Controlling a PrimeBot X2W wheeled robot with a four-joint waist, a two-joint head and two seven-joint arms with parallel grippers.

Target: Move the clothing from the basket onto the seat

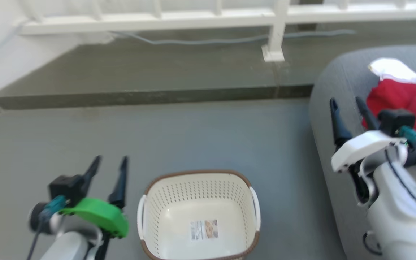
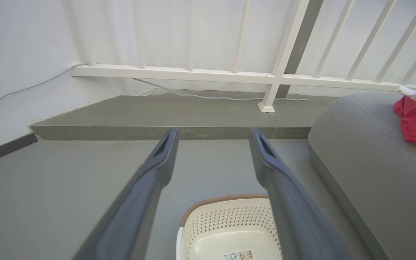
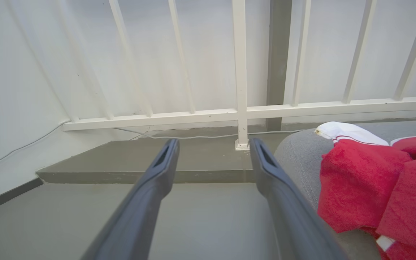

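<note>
grey floor (image 1: 85, 144) bearing basket (image 1: 199, 213), seat (image 1: 338, 83) bearing red clothing (image 1: 395, 97)

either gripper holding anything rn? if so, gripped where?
Nothing held. Left gripper and right gripper both open, empty; the clothing lies on the seat.

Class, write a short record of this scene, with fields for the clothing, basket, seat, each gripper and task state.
clothing: red and white, heaped on the seat
basket: on the floor, no clothing in it, label inside
seat: grey, on the robot's right
left gripper: open, holding nothing, beside the basket
right gripper: open, holding nothing, at the seat's edge near the clothing
task state: looks not yet done
</note>
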